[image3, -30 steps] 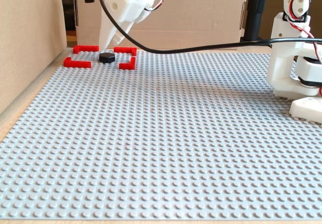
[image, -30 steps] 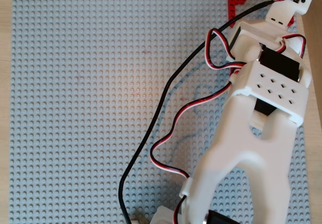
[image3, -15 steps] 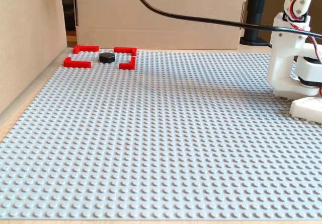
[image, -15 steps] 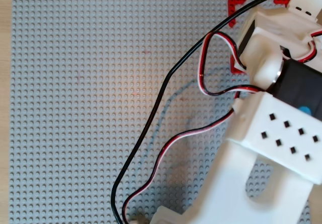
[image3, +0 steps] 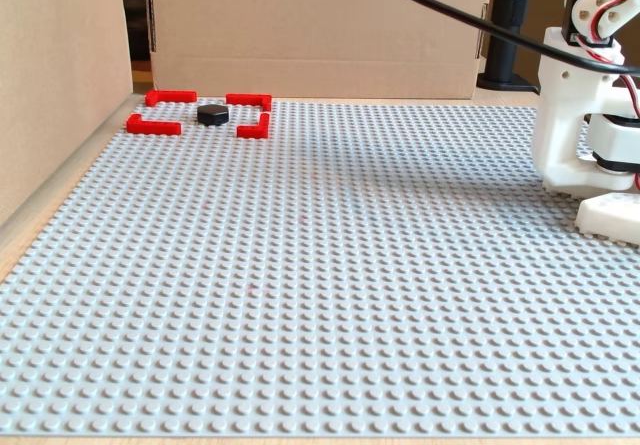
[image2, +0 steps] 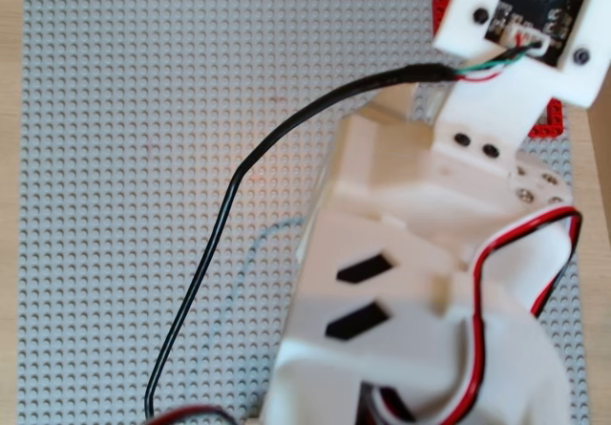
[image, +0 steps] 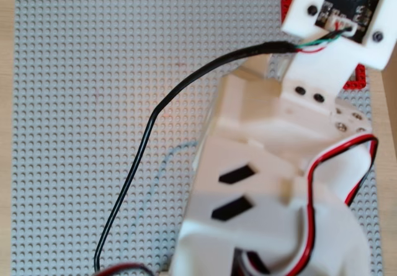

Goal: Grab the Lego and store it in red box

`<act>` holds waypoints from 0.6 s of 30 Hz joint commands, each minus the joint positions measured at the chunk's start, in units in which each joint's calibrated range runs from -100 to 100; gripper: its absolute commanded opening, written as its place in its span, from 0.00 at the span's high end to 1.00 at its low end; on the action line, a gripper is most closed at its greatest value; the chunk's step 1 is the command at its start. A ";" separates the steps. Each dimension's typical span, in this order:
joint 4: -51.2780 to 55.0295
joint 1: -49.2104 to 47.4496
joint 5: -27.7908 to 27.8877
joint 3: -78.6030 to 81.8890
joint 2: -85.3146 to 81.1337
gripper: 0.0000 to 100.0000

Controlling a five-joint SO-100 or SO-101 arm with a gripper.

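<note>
Going left to right in the fixed view: the red box sits at the far left of the grey baseplate, close to the cardboard wall, and the Lego is lying inside it, about in the middle. So the job looks done to me.

Main risk from here, I'd guess, is the black cable hanging across the plate, or the arm base side swinging back low and knocking a bracket or the piece out.

In both overhead views the arm covers nearly all of the box, with only red slivers showing. The hand isn't visible anywhere, so no idea if it's open.
</note>
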 commanded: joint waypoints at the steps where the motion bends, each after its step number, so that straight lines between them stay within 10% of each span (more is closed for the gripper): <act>1: 4.04 -2.81 0.14 1.15 -9.52 0.98; 18: 8.95 -3.40 0.34 19.52 -47.74 0.98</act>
